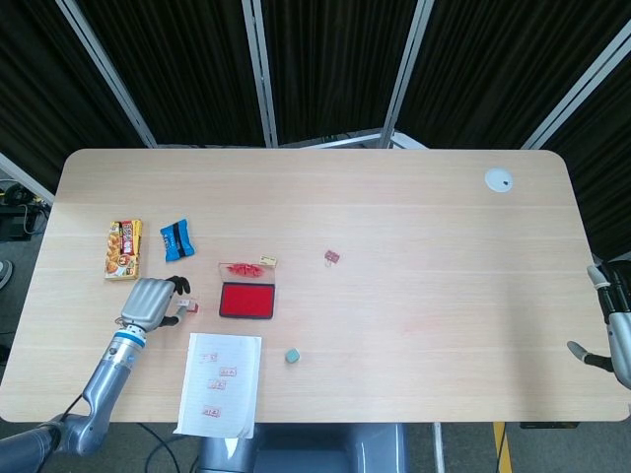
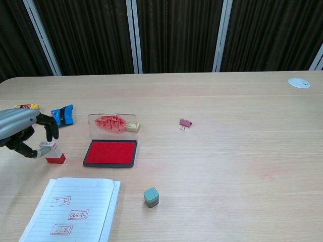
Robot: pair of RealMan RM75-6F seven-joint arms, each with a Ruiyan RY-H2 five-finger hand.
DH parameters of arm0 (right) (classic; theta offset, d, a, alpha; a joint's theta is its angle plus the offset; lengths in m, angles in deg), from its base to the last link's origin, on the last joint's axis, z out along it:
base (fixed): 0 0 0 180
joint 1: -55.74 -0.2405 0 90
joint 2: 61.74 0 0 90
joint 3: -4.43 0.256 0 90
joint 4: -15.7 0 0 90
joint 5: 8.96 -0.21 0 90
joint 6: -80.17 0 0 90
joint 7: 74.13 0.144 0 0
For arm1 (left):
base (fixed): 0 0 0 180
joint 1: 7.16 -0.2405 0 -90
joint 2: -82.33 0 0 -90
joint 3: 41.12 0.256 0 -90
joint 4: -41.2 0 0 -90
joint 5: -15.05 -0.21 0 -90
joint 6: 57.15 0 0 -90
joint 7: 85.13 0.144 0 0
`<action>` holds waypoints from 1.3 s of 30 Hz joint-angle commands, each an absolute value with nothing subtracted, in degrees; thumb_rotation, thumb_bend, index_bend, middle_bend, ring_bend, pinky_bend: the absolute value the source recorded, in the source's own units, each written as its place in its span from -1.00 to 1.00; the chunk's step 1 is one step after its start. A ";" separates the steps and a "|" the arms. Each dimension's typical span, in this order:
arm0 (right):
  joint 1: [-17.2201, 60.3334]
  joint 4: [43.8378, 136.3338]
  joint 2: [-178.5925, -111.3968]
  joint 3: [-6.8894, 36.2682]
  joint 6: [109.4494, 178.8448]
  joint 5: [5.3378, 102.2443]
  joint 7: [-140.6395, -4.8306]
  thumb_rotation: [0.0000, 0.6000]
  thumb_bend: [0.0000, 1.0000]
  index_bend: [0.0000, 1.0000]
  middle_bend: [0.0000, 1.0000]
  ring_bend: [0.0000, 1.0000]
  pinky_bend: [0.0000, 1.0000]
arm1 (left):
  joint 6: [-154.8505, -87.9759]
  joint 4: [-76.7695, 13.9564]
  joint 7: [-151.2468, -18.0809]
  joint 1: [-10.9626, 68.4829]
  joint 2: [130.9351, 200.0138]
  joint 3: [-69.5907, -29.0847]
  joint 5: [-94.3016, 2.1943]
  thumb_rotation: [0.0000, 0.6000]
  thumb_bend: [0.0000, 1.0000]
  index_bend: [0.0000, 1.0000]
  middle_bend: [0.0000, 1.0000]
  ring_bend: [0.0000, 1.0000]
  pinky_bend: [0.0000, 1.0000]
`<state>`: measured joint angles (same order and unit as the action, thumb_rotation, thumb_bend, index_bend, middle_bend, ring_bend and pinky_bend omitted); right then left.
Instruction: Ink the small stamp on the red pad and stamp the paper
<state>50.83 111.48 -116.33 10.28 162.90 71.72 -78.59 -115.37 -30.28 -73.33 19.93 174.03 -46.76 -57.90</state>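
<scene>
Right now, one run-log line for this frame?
phase: grasping stamp | left hand: fingers at small stamp, not lifted | right hand: idle at table edge | red pad: open | paper: four prints

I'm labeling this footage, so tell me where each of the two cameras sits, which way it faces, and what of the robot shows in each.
Head view: high above the near edge, looking steeply down on the whole table; shows the left hand with its forearm, and part of the right hand at the right border.
Chest view: low at the near edge, looking across the table toward the dark curtains; only the left hand shows.
Shared: the left hand at the small stamp, the red ink pad, the paper.
</scene>
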 commanded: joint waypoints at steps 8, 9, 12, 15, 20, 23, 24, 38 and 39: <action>50.79 111.28 -116.38 10.30 162.71 71.48 -78.52 1.00 -1.00 -1.00 -1.00 -1.00 -1.00 | -114.98 -29.92 -73.00 20.25 174.32 -46.50 -57.48 1.00 -0.38 -0.09 -0.09 0.71 0.83; 50.78 111.27 -116.39 10.31 162.69 71.46 -78.51 1.00 -1.00 -1.00 -1.00 -1.00 -1.00 | -114.97 -29.90 -72.96 20.27 174.33 -46.48 -57.45 1.00 -0.38 -0.08 -0.08 0.71 0.83; 50.76 111.20 -116.42 10.32 162.63 71.36 -78.48 1.00 -1.00 -1.00 -1.00 -1.00 -1.00 | -114.98 -29.81 -72.75 20.31 174.37 -46.47 -57.28 1.00 -0.36 -0.06 -0.06 0.71 0.83; 50.73 111.09 -116.47 10.34 162.53 71.24 -78.48 1.00 -1.00 -1.00 -1.00 -1.00 -1.00 | -114.99 -29.79 -72.69 20.34 174.39 -46.47 -57.14 1.00 -0.34 -0.05 -0.04 0.71 0.83; 50.70 111.03 -116.51 10.38 162.47 71.12 -78.48 1.00 -1.00 -1.00 -1.00 -1.00 -1.00 | -114.96 -29.68 -72.81 20.41 174.44 -46.48 -56.99 1.00 -0.28 -0.02 -0.02 0.71 0.83; 50.69 110.96 -116.55 10.39 162.49 71.10 -78.55 1.00 -1.00 -1.00 -1.00 -1.00 -1.00 | -114.82 -29.67 -72.86 20.49 174.42 -46.50 -56.84 1.00 -0.26 0.01 0.00 0.71 0.83; 50.68 110.96 -116.57 10.40 162.49 71.09 -78.57 1.00 -1.00 -1.00 -1.00 -1.00 -1.00 | -114.75 -29.69 -72.92 20.52 174.39 -46.51 -56.79 1.00 -0.26 0.01 0.00 0.71 0.83; 50.79 111.16 -116.46 10.47 162.83 71.15 -78.54 1.00 -1.00 -1.00 -1.00 -1.00 -1.00 | -117.38 -35.94 -76.39 20.77 169.89 -47.20 -60.02 1.00 -0.25 0.05 0.03 0.71 0.83; 50.78 111.14 -116.46 10.50 162.80 71.08 -78.54 1.00 -1.00 -1.00 -1.00 -1.00 -1.00 | -117.74 -36.88 -76.45 20.88 169.33 -47.24 -60.56 1.00 -0.25 0.04 0.03 0.71 0.83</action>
